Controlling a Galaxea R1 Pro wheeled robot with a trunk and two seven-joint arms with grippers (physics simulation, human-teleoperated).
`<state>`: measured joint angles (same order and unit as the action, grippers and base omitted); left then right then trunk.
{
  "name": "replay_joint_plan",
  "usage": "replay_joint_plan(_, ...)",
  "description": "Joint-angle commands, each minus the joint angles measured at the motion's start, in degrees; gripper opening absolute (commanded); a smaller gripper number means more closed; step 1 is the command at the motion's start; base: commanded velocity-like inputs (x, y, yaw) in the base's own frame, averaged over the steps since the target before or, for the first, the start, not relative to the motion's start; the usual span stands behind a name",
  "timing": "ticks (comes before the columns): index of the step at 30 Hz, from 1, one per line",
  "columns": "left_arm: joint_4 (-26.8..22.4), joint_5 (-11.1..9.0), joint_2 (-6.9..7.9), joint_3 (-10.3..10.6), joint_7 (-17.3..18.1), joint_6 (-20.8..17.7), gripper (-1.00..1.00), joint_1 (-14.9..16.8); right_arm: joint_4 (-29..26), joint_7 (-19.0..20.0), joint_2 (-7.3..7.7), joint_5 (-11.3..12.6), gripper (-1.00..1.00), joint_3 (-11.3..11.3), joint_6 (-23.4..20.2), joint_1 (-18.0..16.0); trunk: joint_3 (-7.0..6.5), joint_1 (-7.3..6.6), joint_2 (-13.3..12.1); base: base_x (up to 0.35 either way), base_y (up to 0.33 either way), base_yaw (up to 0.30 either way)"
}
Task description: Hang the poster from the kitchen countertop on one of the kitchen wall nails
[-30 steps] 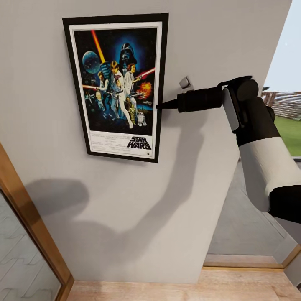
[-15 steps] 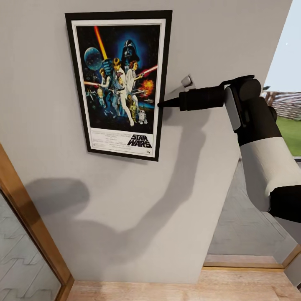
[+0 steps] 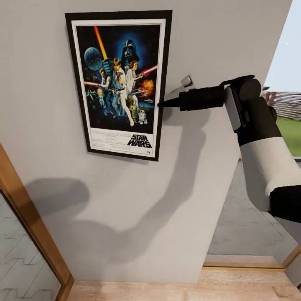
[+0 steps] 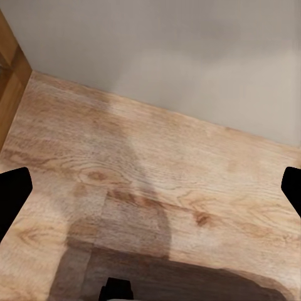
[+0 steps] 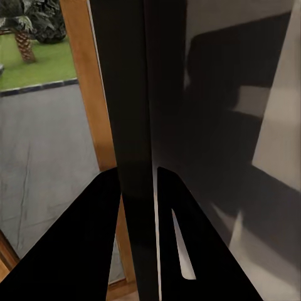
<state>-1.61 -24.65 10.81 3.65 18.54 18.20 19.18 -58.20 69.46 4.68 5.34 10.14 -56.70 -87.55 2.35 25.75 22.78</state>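
The poster (image 3: 119,83) stands upright and flat against the light grey wall (image 3: 217,42), its black frame and "STAR WARS" lettering plain in the head view. My right gripper (image 3: 161,104) reaches in from the right and is shut on the poster's right edge at mid-height. Along the right wrist view the thin dark poster edge (image 5: 132,94) runs between the two black fingers (image 5: 81,251). The wall nail shows just right of the poster, above my right gripper. My left gripper (image 4: 150,188) hangs open over the pale wood floor (image 4: 157,163), with nothing between its fingertips (image 4: 12,197).
A wooden door frame (image 3: 29,217) with glass slants along the lower left. To the right the wall ends at an opening onto grass (image 3: 288,125) and grey paving. Wood plank floor (image 3: 167,290) lies below, and my right arm's shadow falls across the wall.
Over the last second the poster and my right gripper have shifted slightly up and to the right along the wall. Nothing has moved in the last half second.
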Motion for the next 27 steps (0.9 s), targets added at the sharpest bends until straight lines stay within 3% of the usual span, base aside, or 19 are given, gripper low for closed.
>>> replay_joint_plan(1,0.08,-0.57,0.01,0.39,0.27,0.16,1.0,0.06,0.02,-0.19,0.06,0.64,-1.0,0.15,-0.56,-0.07,0.14,0.04,0.13,0.0,0.0,0.0)
replay_joint_plan(27,0.08,-0.66,0.17,0.42,0.27,0.08,1.0,0.06,-0.11,-0.17,0.24,0.72,-1.0,0.35,-0.46,0.01,0.14,0.04,0.13,0.0,0.0,0.0)
